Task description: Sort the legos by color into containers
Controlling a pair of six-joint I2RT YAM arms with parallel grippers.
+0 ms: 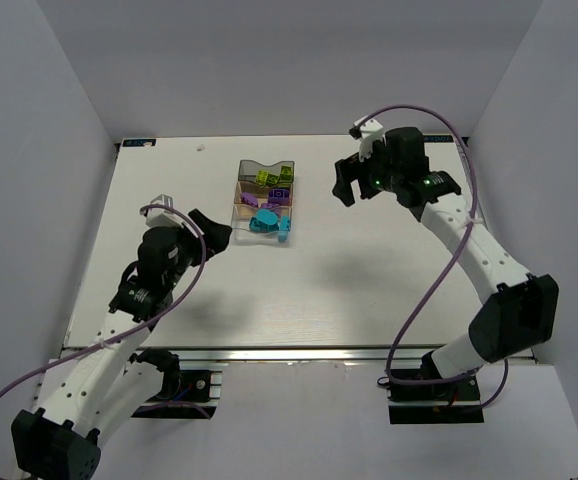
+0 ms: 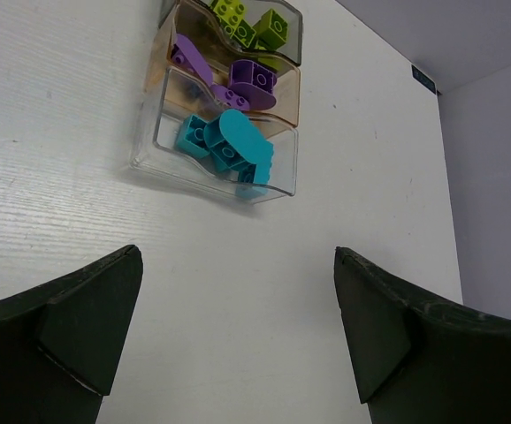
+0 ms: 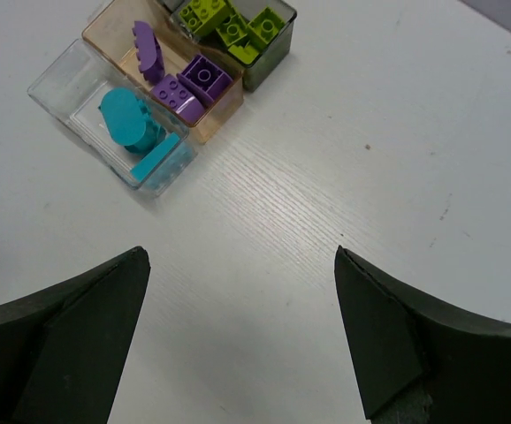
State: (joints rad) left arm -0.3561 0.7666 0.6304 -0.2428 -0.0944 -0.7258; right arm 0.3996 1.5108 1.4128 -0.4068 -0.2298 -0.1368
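Three small bins stand in a row at the table's middle back. The smoky grey bin [image 1: 266, 172] holds lime green legos [image 3: 231, 24]. The amber bin [image 1: 245, 197] holds purple legos [image 3: 192, 84]. The clear bin [image 1: 237, 224] holds cyan legos [image 2: 229, 147]. My left gripper [image 1: 215, 233] is open and empty, just left of the bins above the table. My right gripper [image 1: 354, 185] is open and empty, raised to the right of the bins. No loose lego shows on the table.
White walls close in the table on the left, back and right. A small dark label [image 2: 423, 79] lies at the table's far edge.
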